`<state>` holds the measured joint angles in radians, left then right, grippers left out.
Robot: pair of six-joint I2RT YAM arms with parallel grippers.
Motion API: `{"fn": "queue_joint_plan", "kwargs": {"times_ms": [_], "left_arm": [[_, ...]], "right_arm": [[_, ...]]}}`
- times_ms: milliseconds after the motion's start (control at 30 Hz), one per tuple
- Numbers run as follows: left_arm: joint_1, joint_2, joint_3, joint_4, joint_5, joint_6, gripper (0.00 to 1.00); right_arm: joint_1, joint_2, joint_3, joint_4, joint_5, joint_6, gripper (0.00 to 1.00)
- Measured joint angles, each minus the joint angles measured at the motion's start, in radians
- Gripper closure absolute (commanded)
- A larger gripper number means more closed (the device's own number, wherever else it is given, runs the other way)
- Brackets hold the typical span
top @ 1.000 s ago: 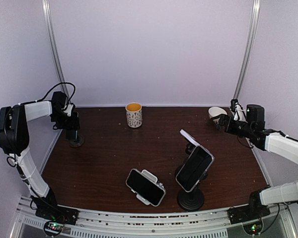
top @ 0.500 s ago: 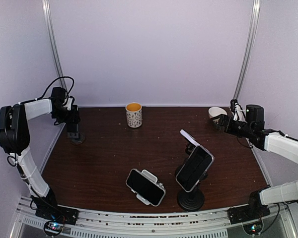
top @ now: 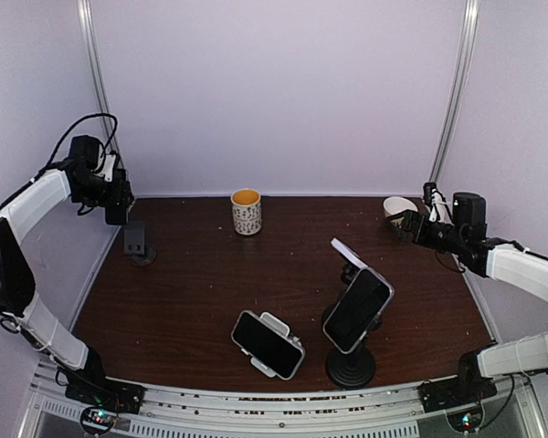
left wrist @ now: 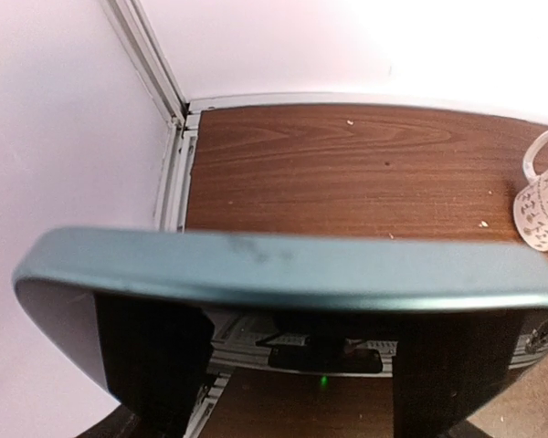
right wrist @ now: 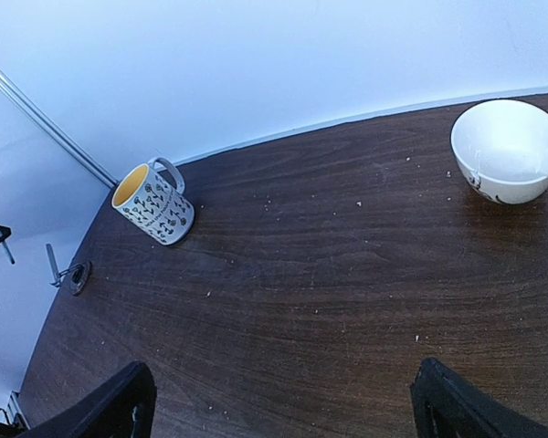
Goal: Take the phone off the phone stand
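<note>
Left hand (top: 116, 196) is up over the table's far left corner, fingers (left wrist: 151, 365) partly spread and clamped across the grey-green phone (left wrist: 283, 274). The phone is off its phone stand (top: 137, 245), which sits on the table just below, near the left edge. Right hand (top: 407, 224) hangs wide open beside the white bowl (right wrist: 509, 151) at the far right corner, gripping nothing.

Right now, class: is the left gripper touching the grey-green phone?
Touching. In the left wrist view, both dark fingers of the left gripper press against the phone, one near each end.
</note>
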<state>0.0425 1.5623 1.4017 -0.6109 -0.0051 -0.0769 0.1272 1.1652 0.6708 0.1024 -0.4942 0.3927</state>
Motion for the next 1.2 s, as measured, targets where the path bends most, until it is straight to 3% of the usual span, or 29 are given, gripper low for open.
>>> {"fn": "queue_joint_plan", "kwargs": {"times_ms": [200,433,667,1200], "left_arm": [[0.000,-0.089,-0.013,-0.143,-0.010,0.000,0.61],[0.000,-0.201,-0.135,-0.275,-0.019,0.000,0.61],[0.000,-0.204,-0.281,-0.332,-0.025,-0.009,0.57],[0.000,0.030,-0.311,-0.323,-0.032,-0.008,0.52]], "right_arm": [[0.000,-0.012,-0.005,0.001,-0.005,0.003,0.00],[0.000,-0.017,-0.019,0.038,-0.031,0.023,0.00],[0.000,-0.018,-0.033,0.048,-0.045,0.033,0.00],[0.000,-0.037,-0.037,0.052,-0.050,0.033,0.00]]}}
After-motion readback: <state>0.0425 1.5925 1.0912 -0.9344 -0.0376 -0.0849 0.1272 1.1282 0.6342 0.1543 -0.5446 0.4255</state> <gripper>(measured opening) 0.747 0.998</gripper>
